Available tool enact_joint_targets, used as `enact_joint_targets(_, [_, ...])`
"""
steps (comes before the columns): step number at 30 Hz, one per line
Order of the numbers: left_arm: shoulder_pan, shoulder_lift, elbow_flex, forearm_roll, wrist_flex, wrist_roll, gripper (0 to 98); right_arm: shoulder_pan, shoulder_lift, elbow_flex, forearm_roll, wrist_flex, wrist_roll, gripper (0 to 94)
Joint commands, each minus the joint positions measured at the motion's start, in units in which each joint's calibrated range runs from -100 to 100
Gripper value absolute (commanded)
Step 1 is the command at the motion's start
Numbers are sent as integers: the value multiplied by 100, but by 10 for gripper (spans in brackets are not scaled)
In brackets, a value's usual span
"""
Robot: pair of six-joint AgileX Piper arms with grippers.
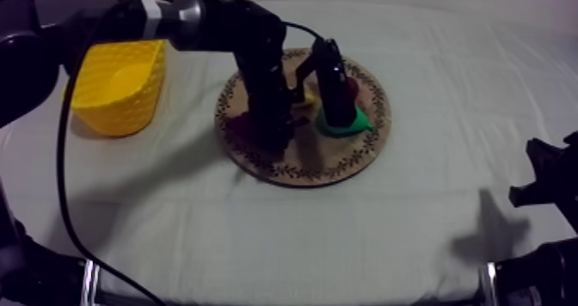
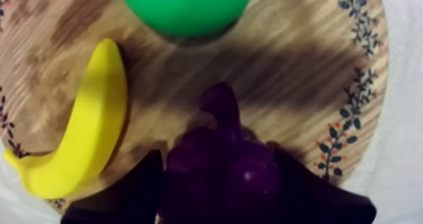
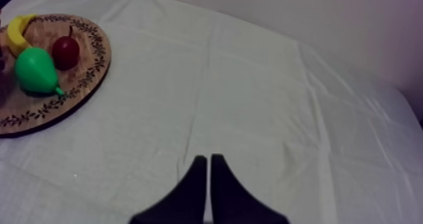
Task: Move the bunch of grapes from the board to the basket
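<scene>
Left pincer [image 2: 217, 170] grips the bunch of grapes [image 2: 221, 145] on the wooden board [image 2: 283, 63]; the yellow basket [image 1: 129, 103] stands on this arm's side.

Glossy black left arm [image 1: 258, 47] with a pale band [image 1: 153, 15]; right jaws tapering, black

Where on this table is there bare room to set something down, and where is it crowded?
Bare cloth spreads wide between the wooden board and the right gripper; the strip in front of the board is free too. The board is crowded: banana, pear, small red fruit, and the left gripper shut on the grapes.
</scene>
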Motion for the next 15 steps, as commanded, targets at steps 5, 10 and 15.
enact_joint_targets(5, [-14,-858,661,49,-272,181,389,1,2,-1,-1,2,-3,3])
enact_joint_targets(10, [-26,-1769,1245,39,-323,451,382,1,2,-1,-1,2,0,3])
enact_joint_targets(15, [-45,-2679,1610,29,-252,765,378,1,2,-1,-1,2,1,3])
